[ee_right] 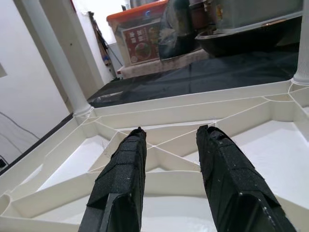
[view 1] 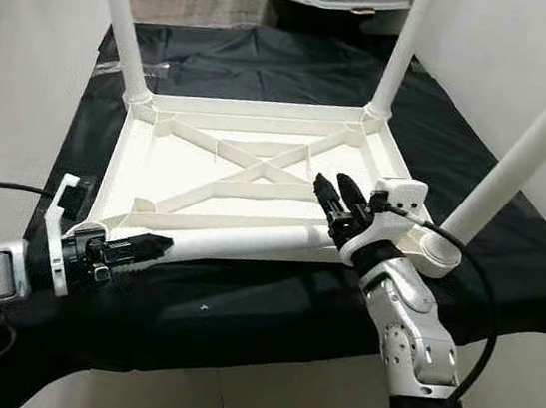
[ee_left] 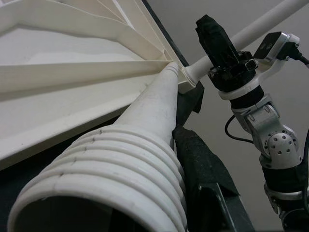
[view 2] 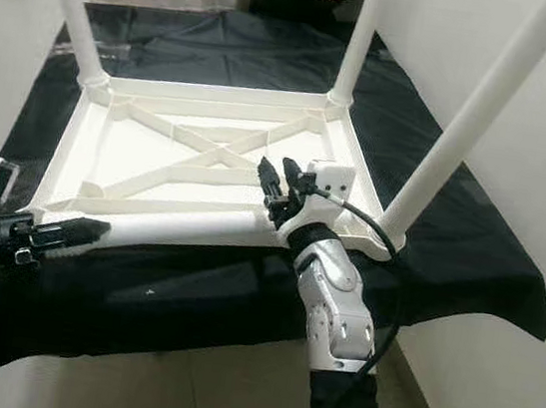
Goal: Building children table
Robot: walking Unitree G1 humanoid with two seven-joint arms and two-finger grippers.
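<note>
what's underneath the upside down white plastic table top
A black cloth spreads under the white plastic table top, draping over the edges. Whatever supports the cloth is covered.

**Cut off and hidden around the table**

The three upright round white plastic legs of the upturned white plastic children's table top run out past the picture's top edge. The loose white leg's threaded end is cropped in the left wrist view.

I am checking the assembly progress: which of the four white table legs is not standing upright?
The leg lying along the near edge of the upturned tabletop, held by the left gripper. The other three stand upright in their corners.
</note>
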